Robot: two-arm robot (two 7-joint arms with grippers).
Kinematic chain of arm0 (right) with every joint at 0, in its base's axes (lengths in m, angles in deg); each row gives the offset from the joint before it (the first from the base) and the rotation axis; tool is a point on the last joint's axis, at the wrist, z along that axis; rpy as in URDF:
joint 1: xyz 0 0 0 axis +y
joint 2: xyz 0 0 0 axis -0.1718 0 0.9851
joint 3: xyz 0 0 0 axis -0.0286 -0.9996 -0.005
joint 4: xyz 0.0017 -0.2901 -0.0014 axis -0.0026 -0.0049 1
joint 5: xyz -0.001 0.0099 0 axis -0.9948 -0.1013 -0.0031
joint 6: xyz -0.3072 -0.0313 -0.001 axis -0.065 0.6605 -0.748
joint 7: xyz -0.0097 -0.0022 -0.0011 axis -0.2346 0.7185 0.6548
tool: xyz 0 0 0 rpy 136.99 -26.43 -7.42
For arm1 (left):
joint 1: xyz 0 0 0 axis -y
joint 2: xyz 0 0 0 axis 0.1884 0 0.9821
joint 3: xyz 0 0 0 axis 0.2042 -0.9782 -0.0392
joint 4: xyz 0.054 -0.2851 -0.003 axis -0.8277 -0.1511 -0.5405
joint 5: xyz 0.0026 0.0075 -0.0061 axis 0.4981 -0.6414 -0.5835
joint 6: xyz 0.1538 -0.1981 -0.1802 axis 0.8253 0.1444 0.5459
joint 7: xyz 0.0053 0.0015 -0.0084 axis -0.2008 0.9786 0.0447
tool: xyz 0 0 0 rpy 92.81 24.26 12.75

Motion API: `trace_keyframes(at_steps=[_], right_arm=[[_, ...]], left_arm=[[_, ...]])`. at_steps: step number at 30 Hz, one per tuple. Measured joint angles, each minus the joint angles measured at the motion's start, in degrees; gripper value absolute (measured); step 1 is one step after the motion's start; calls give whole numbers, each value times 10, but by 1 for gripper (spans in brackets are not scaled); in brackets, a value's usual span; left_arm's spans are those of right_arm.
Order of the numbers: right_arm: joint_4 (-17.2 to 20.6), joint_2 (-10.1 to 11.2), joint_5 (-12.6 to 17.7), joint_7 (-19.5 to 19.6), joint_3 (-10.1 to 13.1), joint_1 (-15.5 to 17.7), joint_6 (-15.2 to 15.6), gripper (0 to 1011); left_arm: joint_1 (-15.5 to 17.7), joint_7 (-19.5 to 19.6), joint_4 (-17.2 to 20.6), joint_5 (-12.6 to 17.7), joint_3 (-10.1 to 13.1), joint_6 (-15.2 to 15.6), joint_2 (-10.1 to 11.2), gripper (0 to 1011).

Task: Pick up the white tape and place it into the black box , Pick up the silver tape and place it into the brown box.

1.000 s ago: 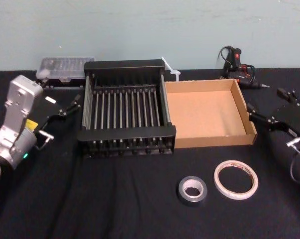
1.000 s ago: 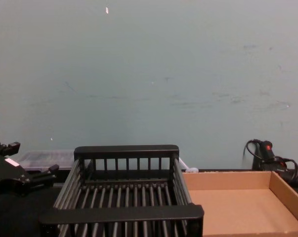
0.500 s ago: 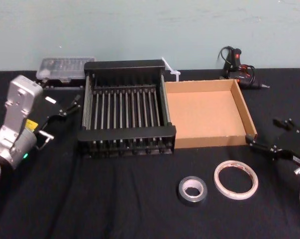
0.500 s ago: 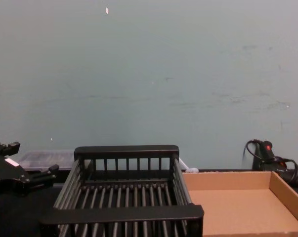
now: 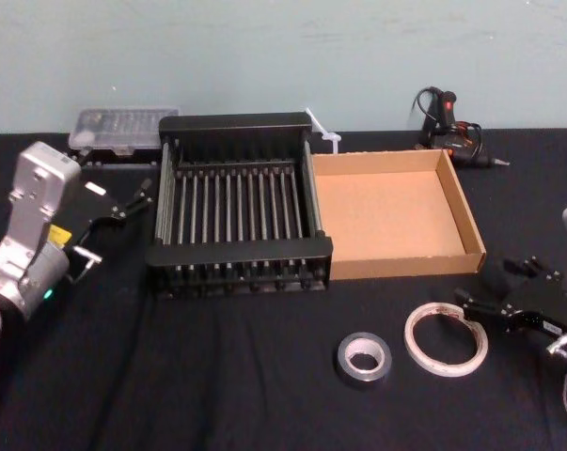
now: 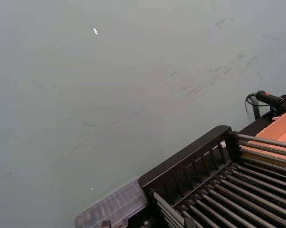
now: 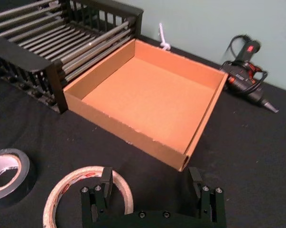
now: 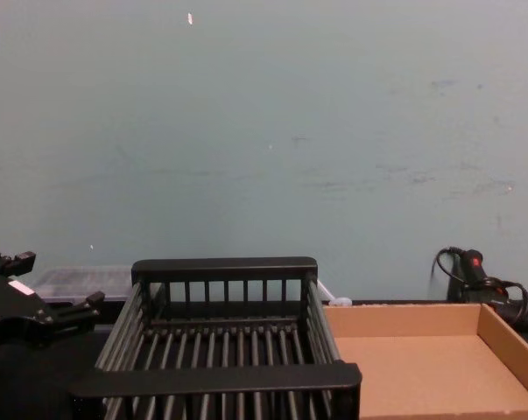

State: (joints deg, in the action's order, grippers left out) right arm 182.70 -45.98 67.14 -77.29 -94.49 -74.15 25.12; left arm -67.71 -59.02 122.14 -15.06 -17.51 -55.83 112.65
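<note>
I see a black-clothed table [image 5: 217, 376]. On it, the white tape [image 5: 446, 339] lies flat right at my right gripper's [image 5: 497, 293] spread jaws, the silver tape [image 5: 364, 360] just beyond it. The brown box [image 5: 393, 214] sits ahead of those jaws, touching the black box [image 5: 238, 204]. A drill [image 5: 449, 129] and clear case [image 5: 121, 129] lie farther back.

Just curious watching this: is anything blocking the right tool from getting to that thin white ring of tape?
Nothing visible does. The right tool is open at the white tape's rim, one finger over the ring. The silver tape lies apart on the ring's other side.
</note>
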Motion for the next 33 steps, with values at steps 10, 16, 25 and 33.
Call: trace_keyframes(at_steps=[10,16,25,33], right_arm=[[-24,-16,-18,-18,-13,-15,22,1002],[-41,-26,-29,-30,-21,-26,32,1002],[-57,-39,-43,-44,-24,-36,38,1002],[-62,-46,-53,-53,-22,-37,45,1002]], left_arm=[[0,0,0,0,0,0,0,1001],[0,0,0,0,0,0,0,1001],[0,0,0,0,0,0,0,1001],[0,0,0,0,0,0,0,1001]])
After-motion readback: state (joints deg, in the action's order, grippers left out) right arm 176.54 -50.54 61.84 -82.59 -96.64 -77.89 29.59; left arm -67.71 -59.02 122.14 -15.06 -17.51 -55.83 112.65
